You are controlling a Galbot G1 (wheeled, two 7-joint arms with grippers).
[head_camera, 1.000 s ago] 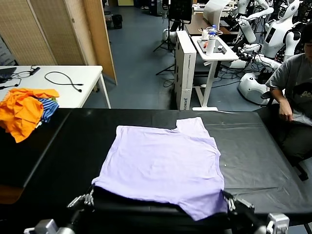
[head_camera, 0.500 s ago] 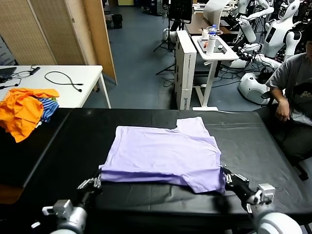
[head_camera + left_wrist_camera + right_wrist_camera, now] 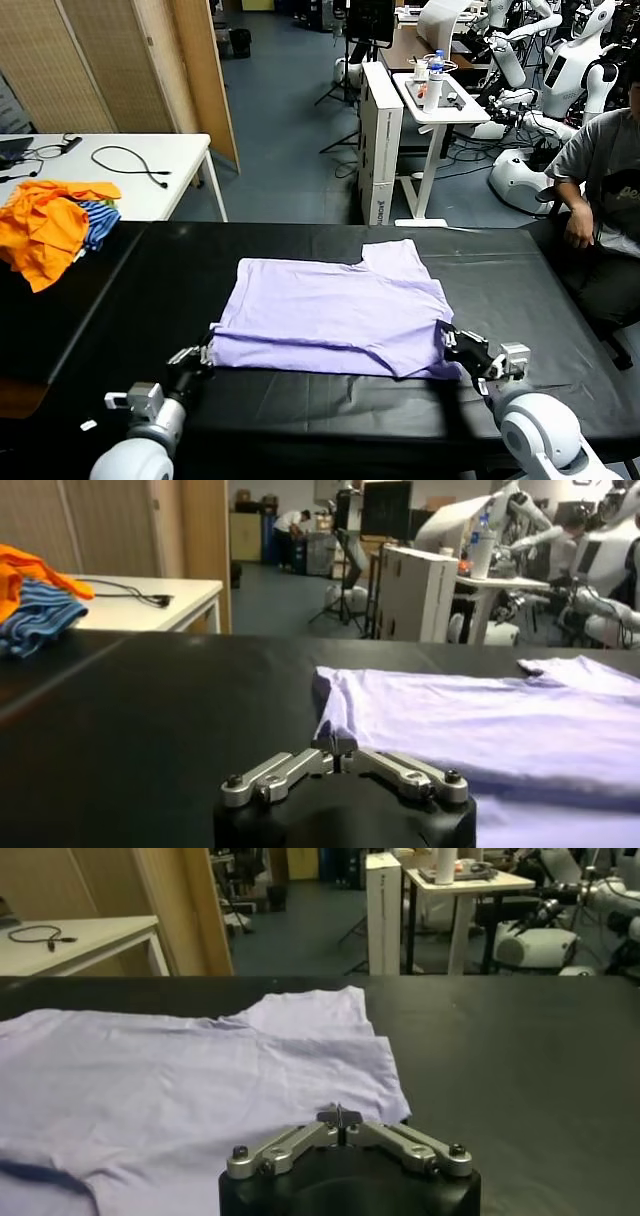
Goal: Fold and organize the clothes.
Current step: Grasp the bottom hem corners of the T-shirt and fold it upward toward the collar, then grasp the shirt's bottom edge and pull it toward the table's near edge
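On the black table (image 3: pixel 520 300), between both claws, lies the lavender T-shirt (image 3: pixel 335 315); left gripper (image 3: pixel 207 352) and right gripper (image 3: pixel 450 343) each pinch its near hem. Beyond: white desk (image 3: pixel 150 170), orange garment pile (image 3: pixel 45 225).

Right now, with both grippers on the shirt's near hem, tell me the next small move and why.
Probably open both grippers and let go of the hem. The left gripper and right gripper are each shut on a near corner of the T-shirt, whose front edge is already folded over.

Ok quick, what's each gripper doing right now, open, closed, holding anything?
Left gripper: closed, pinching the near left corner of the lavender T-shirt.
Right gripper: closed, pinching the shirt's near right corner.
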